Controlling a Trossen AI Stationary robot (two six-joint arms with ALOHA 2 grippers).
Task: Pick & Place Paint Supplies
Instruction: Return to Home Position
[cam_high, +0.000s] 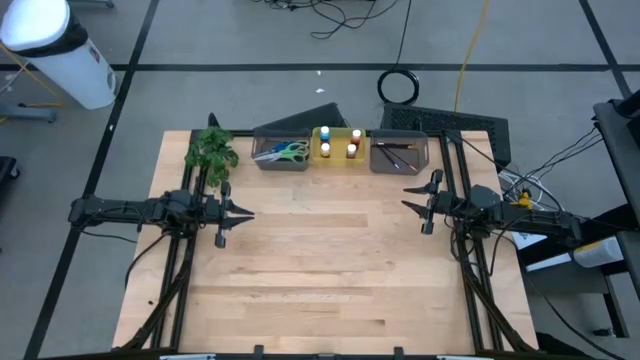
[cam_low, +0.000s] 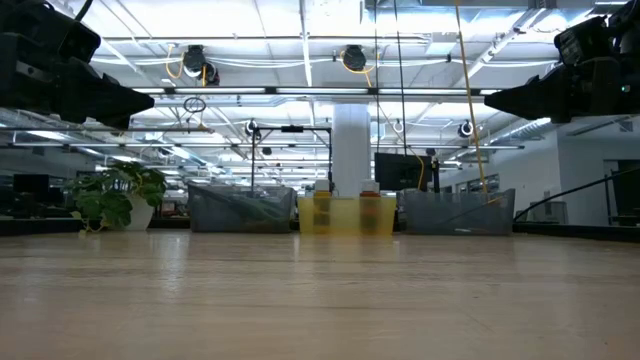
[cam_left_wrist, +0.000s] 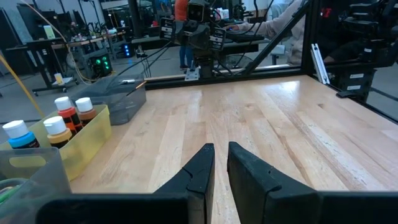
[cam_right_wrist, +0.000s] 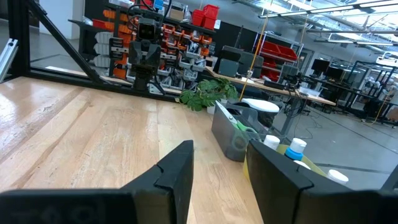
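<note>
- so basically the sorting looks done: the scissors lie in the left grey bin, the paint bottles stand upright in the yellow bin in the middle, and the brushes lie in the right grey bin.
- the three bins sit side by side along the far edge of the bench, with the plant just beside the left one.
- layout makes sense imo. bottles stand upright so they can't roll, and the long thin stuff lies flat in its own bin.
- left gripper hovers over the left side of the bench, well apart from the bins. its fingers are only a narrow slit apart and grasp nothing.
- right gripper mirrors it on the right side, fingers released wider, also empty.
- both point inward at each other, raised above the wood. i'd guess that's the parked pose, clear of the bins so nothing gets bumped.
- my read: i can't spot any supplies outside the bins, so the job is pretty much finished and the arms are just parking.
</note>
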